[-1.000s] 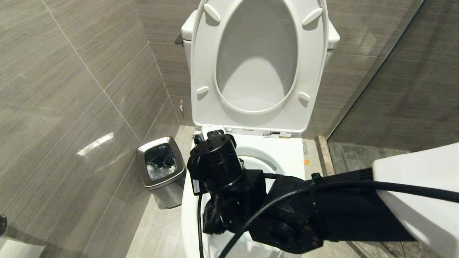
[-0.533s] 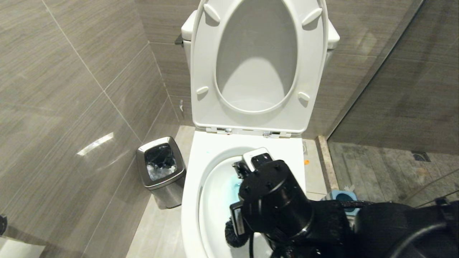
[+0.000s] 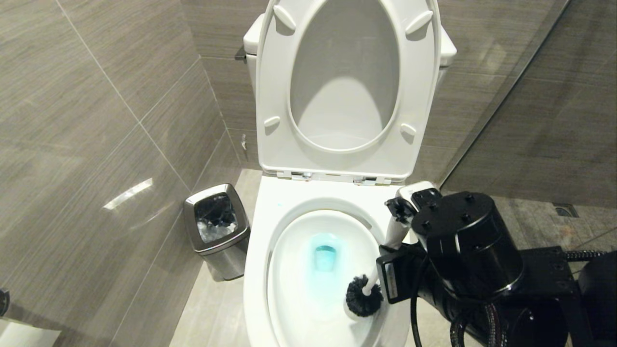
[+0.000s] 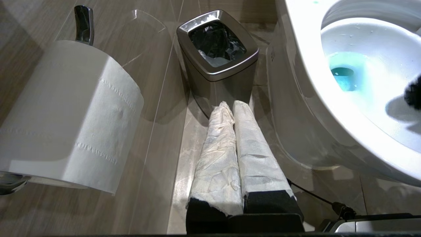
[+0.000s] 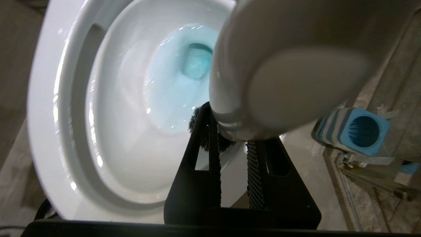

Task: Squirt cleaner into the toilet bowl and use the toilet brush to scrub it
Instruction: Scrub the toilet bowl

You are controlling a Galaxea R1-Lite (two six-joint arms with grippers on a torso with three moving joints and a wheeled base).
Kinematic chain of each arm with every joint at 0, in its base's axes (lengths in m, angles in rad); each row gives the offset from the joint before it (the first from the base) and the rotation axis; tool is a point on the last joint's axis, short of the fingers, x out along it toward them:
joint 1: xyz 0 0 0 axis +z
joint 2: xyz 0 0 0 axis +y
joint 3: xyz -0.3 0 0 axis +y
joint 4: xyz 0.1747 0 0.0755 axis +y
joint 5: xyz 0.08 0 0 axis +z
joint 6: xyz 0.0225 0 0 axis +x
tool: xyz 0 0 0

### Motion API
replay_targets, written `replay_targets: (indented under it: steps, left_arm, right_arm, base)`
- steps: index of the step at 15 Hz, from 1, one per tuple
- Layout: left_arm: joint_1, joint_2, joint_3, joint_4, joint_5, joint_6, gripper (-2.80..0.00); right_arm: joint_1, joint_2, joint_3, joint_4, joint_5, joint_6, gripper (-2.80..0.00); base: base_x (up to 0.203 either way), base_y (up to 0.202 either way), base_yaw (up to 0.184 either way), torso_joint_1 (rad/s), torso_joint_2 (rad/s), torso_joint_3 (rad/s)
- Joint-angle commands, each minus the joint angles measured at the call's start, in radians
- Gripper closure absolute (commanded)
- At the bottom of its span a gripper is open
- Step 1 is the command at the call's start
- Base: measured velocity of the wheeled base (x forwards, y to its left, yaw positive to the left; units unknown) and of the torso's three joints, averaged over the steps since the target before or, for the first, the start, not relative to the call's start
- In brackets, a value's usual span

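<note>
The right tool [image 3: 402, 226] is clamped on the white handle of the toilet brush [image 3: 368, 289], at about four o'clock of the toilet bowl [image 3: 258, 270] in the head view, with the black bristle head resting low on the bowl's inner wall on that same side. The cleaner [image 3: 325, 255] shows as a turquoise pool at the bowl's centre, fading out over the wall around it. To scrub well, I judge the head should be pressed lightly to the ceramic and swept around the wall and through the blue pool, keeping the handle steep so nothing splashes over the rim. The left tool [image 4: 234, 108], its paper-wrapped fingers [image 4: 217, 158] pressed together and empty, is parked low near the steel bin [image 4: 217, 62]. Only the left wrist view shows the paper roll [image 4: 69, 112] in full; only the right wrist view shows the blue brush holder [image 5: 358, 131] on the floor.
</note>
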Motion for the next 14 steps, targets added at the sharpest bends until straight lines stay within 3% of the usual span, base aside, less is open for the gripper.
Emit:
replay_targets:
  steps: [1, 7, 10, 14]
  left_arm:
    - [0.001, 0.0, 0.0, -0.001, 0.0, 0.0, 0.0]
    - [0.0, 0.0, 0.002, -0.008, 0.003, -0.003, 0.0]
    - [0.001, 0.0, 0.002, -0.008, 0.006, -0.01, 0.0]
    - [0.001, 0.0, 0.002, -0.008, 0.005, -0.009, 0.0]
  right_arm:
    - [-0.055, 0.024, -0.014, -0.042, -0.004, -0.016, 0.0]
    - [-0.073, 0.16, -0.045, -0.263, -0.014, -0.077, 0.0]
    - [-0.088, 0.259, -0.144, -0.36, -0.014, -0.121, 0.0]
    - [-0.098, 0.344, -0.297, -0.389, -0.015, -0.16, 0.0]
  base:
    - [0.0, 0.0, 0.0, 0.0, 0.0, 0.0]
    - [0.0, 0.0, 0.0, 0.0, 0.0, 0.0]
    - [0.0, 0.0, 0.0, 0.0, 0.0, 0.0]
    - [0.0, 0.0, 0.0, 0.0, 0.0, 0.0]
